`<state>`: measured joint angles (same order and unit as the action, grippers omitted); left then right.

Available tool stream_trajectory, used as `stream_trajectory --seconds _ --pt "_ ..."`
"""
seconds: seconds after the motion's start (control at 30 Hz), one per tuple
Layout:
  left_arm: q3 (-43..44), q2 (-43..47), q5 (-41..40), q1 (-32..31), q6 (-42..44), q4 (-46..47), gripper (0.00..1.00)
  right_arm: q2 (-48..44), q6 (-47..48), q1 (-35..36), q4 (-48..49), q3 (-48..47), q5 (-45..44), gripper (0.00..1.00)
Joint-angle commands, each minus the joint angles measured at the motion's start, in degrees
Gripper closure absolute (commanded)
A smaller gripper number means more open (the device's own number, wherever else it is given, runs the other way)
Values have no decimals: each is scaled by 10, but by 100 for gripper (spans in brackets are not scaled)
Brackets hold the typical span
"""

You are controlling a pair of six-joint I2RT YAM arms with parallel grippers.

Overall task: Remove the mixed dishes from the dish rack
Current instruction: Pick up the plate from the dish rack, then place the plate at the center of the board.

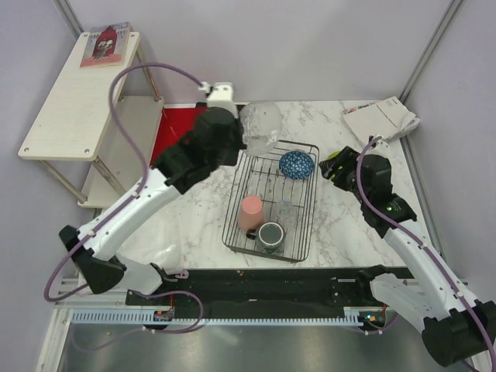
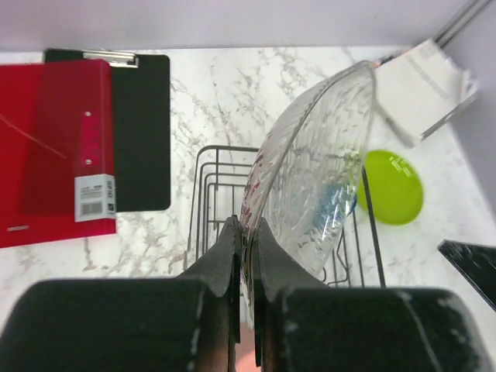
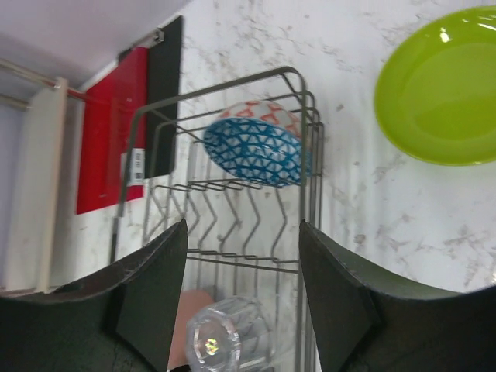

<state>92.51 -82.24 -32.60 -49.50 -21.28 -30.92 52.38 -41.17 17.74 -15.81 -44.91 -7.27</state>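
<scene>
White marble table (image 1: 345,225), clear textured glass bowl (image 2: 310,170) tilted in left gripper (image 2: 246,232)

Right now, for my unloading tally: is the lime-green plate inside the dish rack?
No, the lime-green plate lies on the marble table, outside the dish rack and its wire wall.

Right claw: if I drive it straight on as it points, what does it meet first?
Probably the blue bowl, propped in the rack dead ahead of the open right claw; the rack's side wire might catch first, depth is unclear.
</scene>
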Motion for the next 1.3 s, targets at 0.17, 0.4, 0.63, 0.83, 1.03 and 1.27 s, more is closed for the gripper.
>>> stream_trajectory --seconds 0.17,0.4,0.63,0.83,1.03,1.27 --pt "-182 67 539 170 -195 212 98 -58 -48 -2 106 -30 124 34" --pt "-203 59 625 172 -222 270 98 -13 -84 -2 189 -21 232 32" --pt "-227 57 630 172 -228 283 98 6 -100 -2 252 -11 269 32" --pt "-231 49 645 171 -234 294 98 49 -97 -1 260 -13 302 46" --pt "-228 51 648 171 -217 293 96 64 -60 0 207 -24 271 100" --pt "-220 127 412 176 -178 181 1 21 -21 -21 66 -67 76 100"
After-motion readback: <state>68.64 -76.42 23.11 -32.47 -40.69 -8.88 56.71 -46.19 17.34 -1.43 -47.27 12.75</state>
